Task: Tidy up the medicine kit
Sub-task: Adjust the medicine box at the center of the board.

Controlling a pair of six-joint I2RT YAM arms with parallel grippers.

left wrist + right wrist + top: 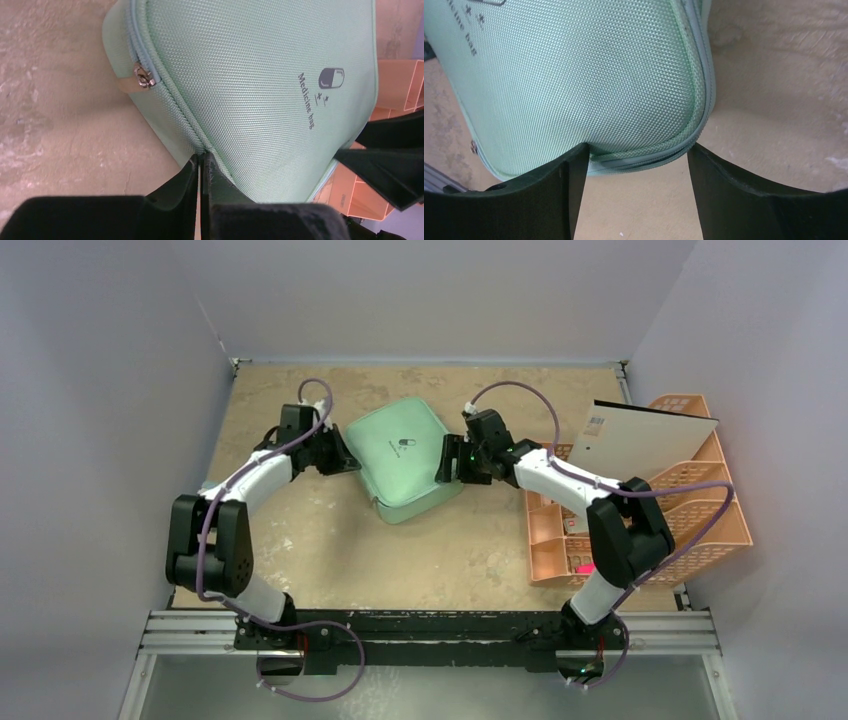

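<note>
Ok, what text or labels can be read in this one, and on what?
"Medicine bag": on the medicine kit lid, beside the pill logo.
Small marks under that logo: unreadable.
Barcode label on the white board: too small to read.

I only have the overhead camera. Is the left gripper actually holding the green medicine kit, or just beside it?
Observer: Left wrist view: the left gripper is shut, tips against the piped seam of the medicine kit; whether fabric is pinched, I cannot tell.
Operator: Where is the zipper pull?
Observer: A metal zipper pull sits on the kit's side wall, apart from that gripper.
Operator: And the right gripper?
Observer: Right wrist view: the right gripper is open, a rounded corner of the kit between its jaws, not clamped.
</note>
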